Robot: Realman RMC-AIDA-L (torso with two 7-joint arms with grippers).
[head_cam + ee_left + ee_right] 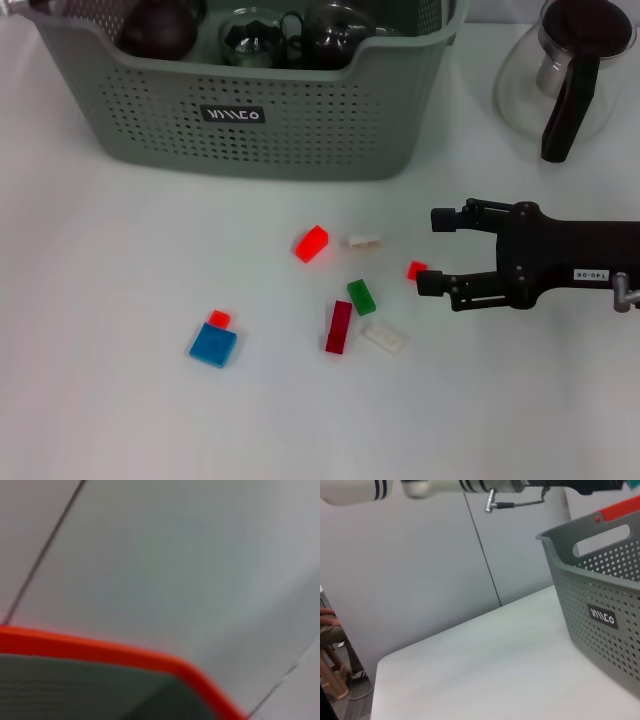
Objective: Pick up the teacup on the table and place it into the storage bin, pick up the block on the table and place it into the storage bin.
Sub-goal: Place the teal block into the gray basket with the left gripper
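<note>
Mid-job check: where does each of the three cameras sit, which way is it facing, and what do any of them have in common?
Head view: from the robot's head, looking down on the white table, the grey-green perforated storage bin, scattered small blocks and the right gripper, fingers open beside a small red block.
Left wrist view: close to an orange-red rim, facing a grey wall; none of the robot shows.
Right wrist view: low over the table, facing across it to a grey wall, the labelled bin at the right edge; a white arm crosses overhead.
Shared: head and right wrist both show the bin's black label.
</note>
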